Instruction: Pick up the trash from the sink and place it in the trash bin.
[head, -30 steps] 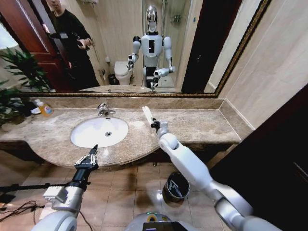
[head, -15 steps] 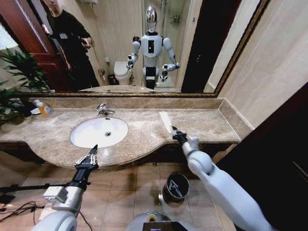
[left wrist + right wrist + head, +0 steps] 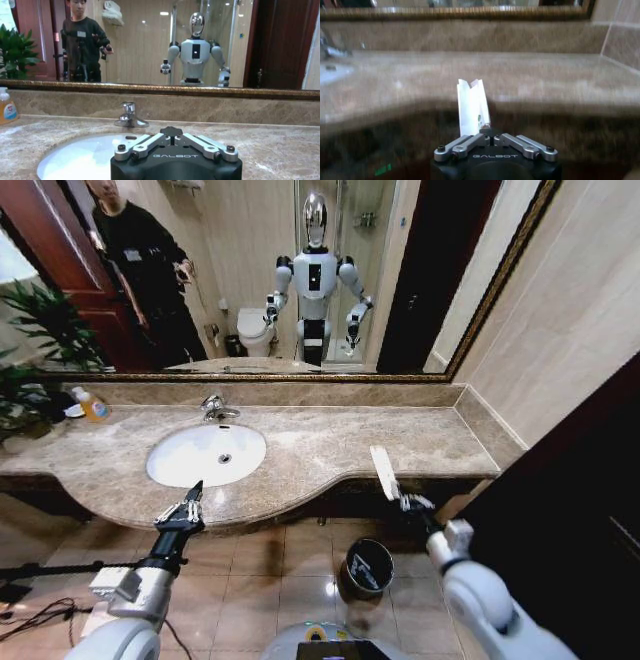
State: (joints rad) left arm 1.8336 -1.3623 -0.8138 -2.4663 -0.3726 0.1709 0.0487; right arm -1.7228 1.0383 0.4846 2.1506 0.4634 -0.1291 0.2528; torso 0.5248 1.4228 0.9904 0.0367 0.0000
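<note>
1. in the head view the right hand sits at lower right of centre, just off the front edge of the counter; it is closed on a flat white packet, which sticks up and tilts toward the upper left of the frame.
2. in the right wrist view the same flat white packet rises upright from between the fingers of the right hand, pinched at its lower end; the beige marble counter crosses the frame behind it.
3. the trash bin, dark, round and glossy, stands on the tiled floor at lower centre of the head view, below and a little left of the right hand, with the two apart.
4. the sink, a white oval basin, lies at centre left of the head view, with a chrome faucet at its back rim; the basin looks bare apart from its drain.
5. the left hand hovers at lower left, just in front of the counter's curved edge below the sink; its fingers look close together with nothing between them.
6. in the left wrist view the left hand faces the sink and faucet.
7. a yellow-orange bottle stands at far left on the counter, near a green plant.
</note>
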